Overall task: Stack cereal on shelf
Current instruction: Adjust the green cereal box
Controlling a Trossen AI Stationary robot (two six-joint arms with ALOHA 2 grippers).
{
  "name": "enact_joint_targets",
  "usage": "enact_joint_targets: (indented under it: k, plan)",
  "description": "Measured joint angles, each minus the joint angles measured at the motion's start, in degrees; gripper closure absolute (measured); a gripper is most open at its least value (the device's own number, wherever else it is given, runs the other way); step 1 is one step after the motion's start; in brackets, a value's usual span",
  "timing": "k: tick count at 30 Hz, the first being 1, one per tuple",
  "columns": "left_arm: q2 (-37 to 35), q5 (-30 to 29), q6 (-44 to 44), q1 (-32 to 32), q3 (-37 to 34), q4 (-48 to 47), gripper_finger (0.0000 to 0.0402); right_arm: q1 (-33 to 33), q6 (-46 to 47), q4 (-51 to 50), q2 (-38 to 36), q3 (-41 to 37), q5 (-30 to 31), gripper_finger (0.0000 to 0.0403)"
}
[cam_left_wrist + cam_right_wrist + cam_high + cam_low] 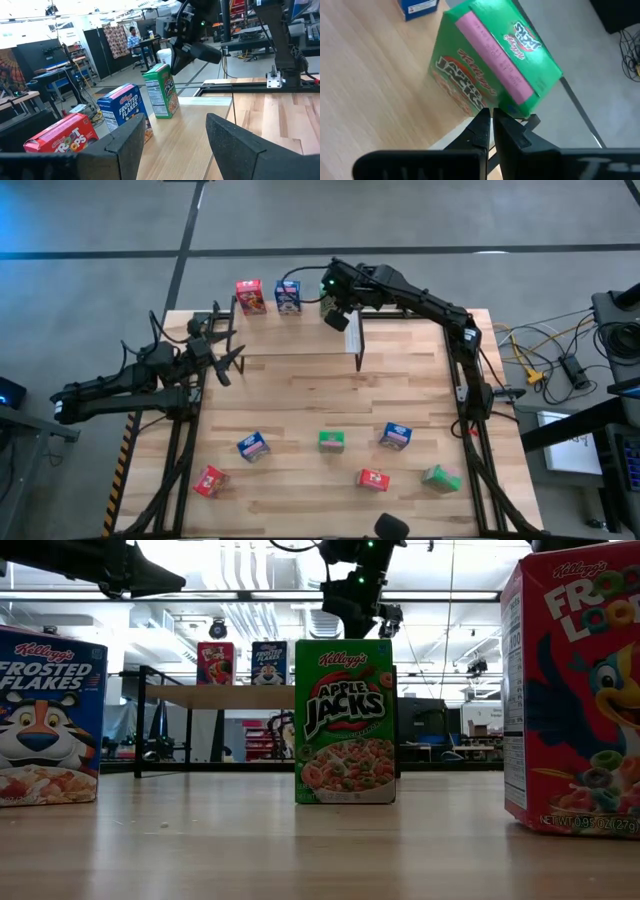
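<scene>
Jaws on my right gripper [492, 131] were pinched together just beside the green box [492, 70], holding nothing, over the shelf [400, 335] at twelve o'clock where that box stood with a red box [249, 295] and a blue box [288, 296]; my left gripper [222, 352] waited with its jaws apart at nine o'clock. Six boxes sat along the bench [300, 395] at six o'clock, and I judged them light, thin-walled and easily tipped or crushed, best pinched gently across the narrow sides.
</scene>
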Motion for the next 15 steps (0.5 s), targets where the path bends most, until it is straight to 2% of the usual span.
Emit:
enact_joint_targets:
  k: [3,8,15]
  plan:
    - [0.0,0.0,-0.01,-0.01,0.0,-0.01,0.0208,0.12,0.58,-0.01,0.0,0.0,-1.54,0.039]
    - [0.0,0.0,0.0,-0.01,0.0,0.01,0.0208,0.67,0.62,3.34,0.0,-0.48,-10.26,0.039]
    - [0.0,0.0,0.0,0.0,0.0,-0.01,0.0208,0.96,-0.7,10.83,0.04,-3.0,-10.87,0.039]
